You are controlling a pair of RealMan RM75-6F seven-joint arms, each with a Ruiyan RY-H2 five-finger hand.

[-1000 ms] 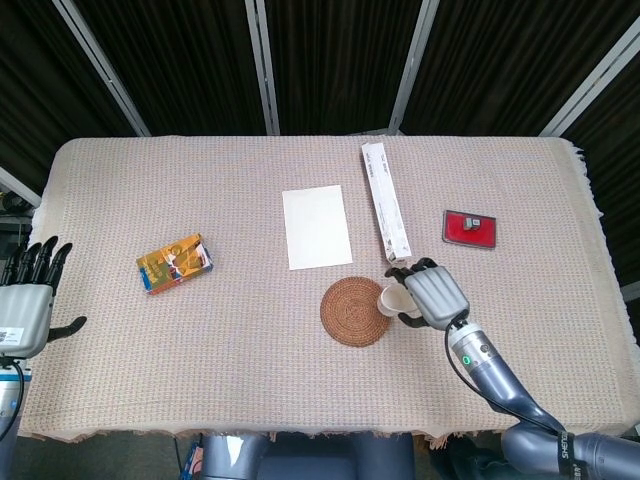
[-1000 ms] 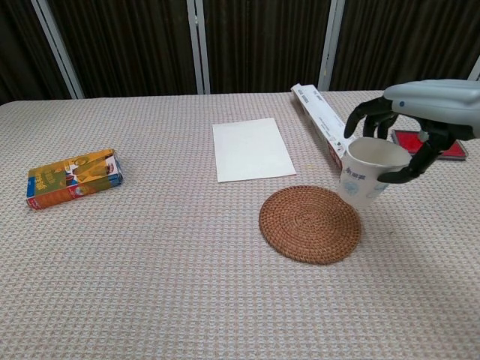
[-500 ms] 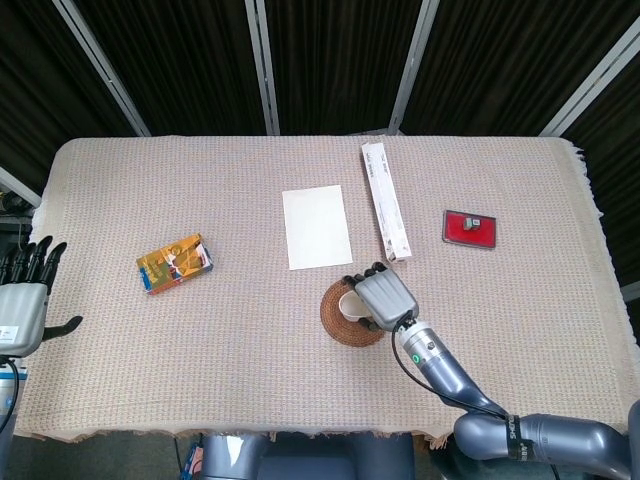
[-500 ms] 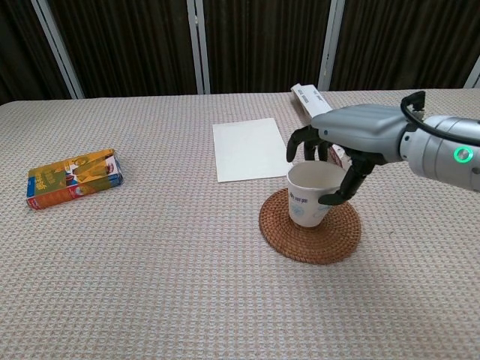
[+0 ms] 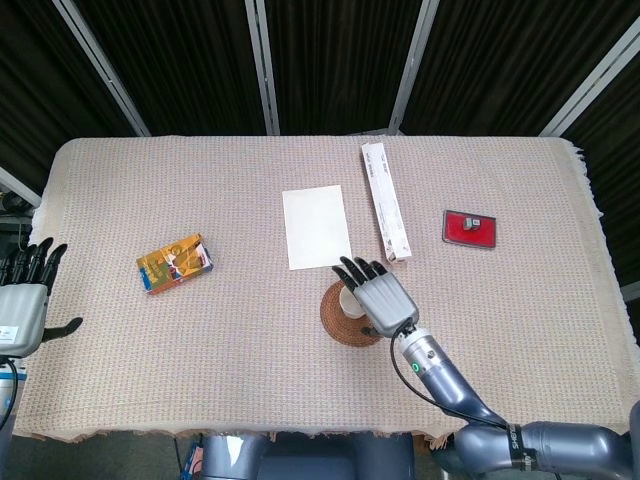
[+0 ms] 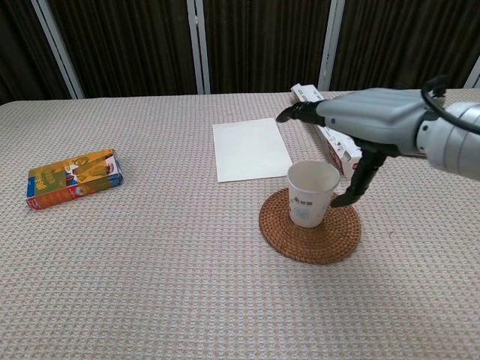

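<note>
A small white paper cup with faint blue print (image 6: 312, 193) stands upright on a round woven rattan coaster (image 6: 310, 224), a little left of the coaster's centre, on the beige woven tablecloth (image 6: 165, 262). The right hand (image 6: 358, 124) hovers above and just beside it with its fingers spread and straightened over the rim and the thumb hanging down near the cup's right wall; from the chest view the thumb seems clear of the paper, though the angle makes that hard to be sure of, and the hand holds nothing. In the head view the same right hand (image 5: 378, 293) covers most of the cup (image 5: 348, 301). The cup looks light and thin-walled, likely empty, so it should tip or slide with a slight nudge and crush under a hard squeeze; its smooth sides taper downward, so a gentle wrap around the upper wall just below the stiffer rolled rim seems the safest hold. The left hand (image 5: 22, 300) hangs at the table's far left edge, fingers apart and empty. Elsewhere lie a white paper sheet (image 6: 250, 148), a long white carton (image 6: 325, 131), an orange printed packet (image 6: 73, 177) and a flat red case (image 5: 470, 227).
</note>
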